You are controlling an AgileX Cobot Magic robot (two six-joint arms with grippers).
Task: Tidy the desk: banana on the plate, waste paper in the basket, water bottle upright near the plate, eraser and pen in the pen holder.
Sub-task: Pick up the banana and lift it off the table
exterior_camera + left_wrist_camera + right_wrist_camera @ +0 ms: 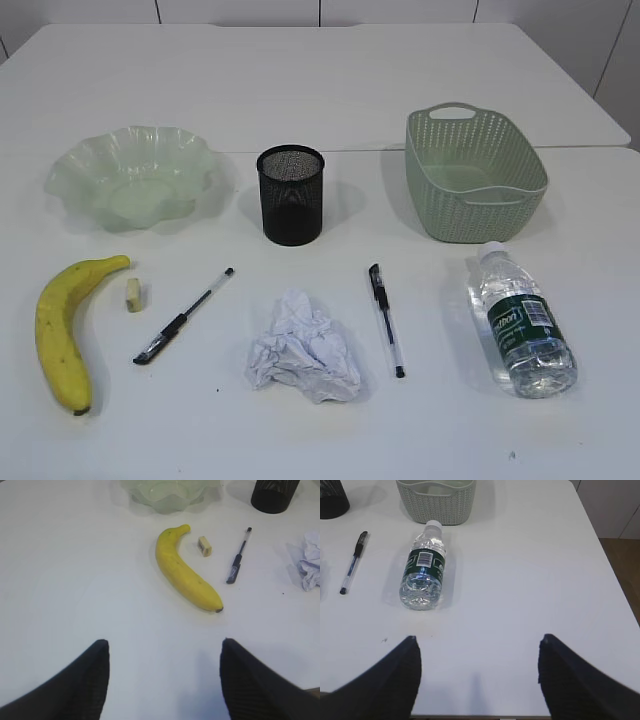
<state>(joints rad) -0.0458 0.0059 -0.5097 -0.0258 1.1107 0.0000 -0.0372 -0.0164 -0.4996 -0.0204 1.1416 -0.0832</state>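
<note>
Nothing on this desk looks tidied yet. The banana (62,327) lies on the near left of the table, well short of the plate (132,175) at the far left, which holds nothing. A small eraser (133,294) sits just beside the banana's tip. One pen (184,316) lies right of it, a second pen (386,319) further right, and the crumpled paper (304,347) rests between them. The black mesh pen holder (290,194) stands in the far middle, apparently with nothing in it; the basket (473,172) at the far right is bare too. The water bottle (520,320) lies on its side near the basket, far from the plate. The left gripper (162,677) hangs spread wide over bare table, and the right gripper (477,672) likewise gapes, grasping nothing. Every step is left.
</note>
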